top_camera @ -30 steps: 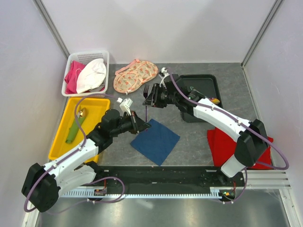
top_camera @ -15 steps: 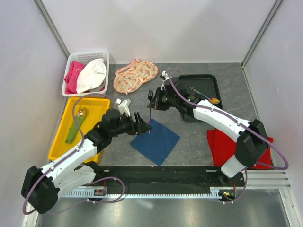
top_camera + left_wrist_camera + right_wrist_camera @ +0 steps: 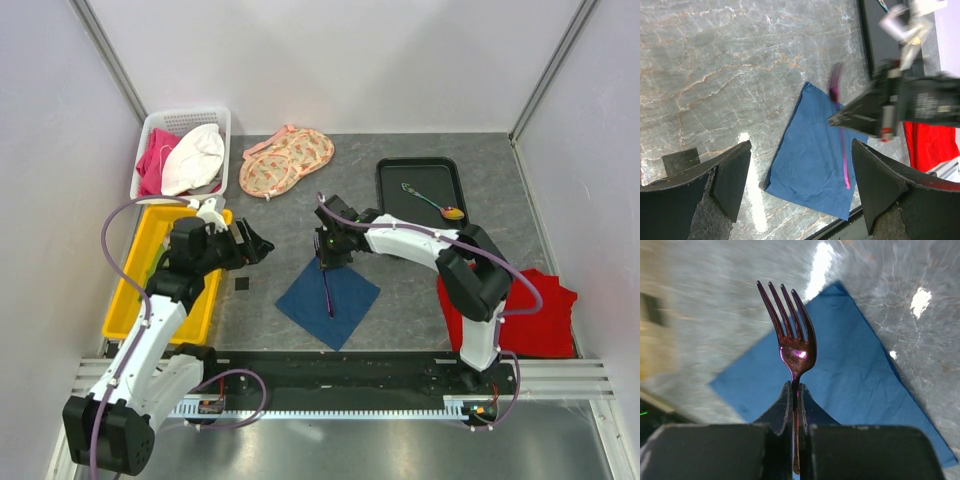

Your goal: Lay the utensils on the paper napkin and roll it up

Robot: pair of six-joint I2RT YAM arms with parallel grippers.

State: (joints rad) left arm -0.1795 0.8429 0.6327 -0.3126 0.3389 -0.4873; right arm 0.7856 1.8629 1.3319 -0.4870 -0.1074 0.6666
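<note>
The navy paper napkin [image 3: 330, 300] lies flat on the grey table in front of the arm bases. My right gripper [image 3: 325, 260] is shut on a fork [image 3: 327, 293], one of the utensils. Its thin purple handle reaches out over the napkin. In the right wrist view the fork [image 3: 796, 347] stands pinched by its neck in the right gripper [image 3: 796, 390], tines pointing away, with the napkin [image 3: 860, 385] below. My left gripper [image 3: 255, 243] is open and empty, off to the napkin's left. A spoon [image 3: 432, 202] lies in the black tray [image 3: 385, 190]. The left wrist view shows the napkin [image 3: 810, 165] and the fork handle [image 3: 844, 160].
A yellow tray [image 3: 205, 225] holding a green item sits at the left. Behind it stands a white basket [image 3: 150, 125] of cloths. Peach floral fabric [image 3: 287, 160] lies at the back and a red cloth [image 3: 545, 320] at the right. A small black square [image 3: 241, 284] lies left of the napkin.
The left gripper opened, let go of the fork and drew back to the left. The right gripper shut on the fork and carried it down over the napkin.
</note>
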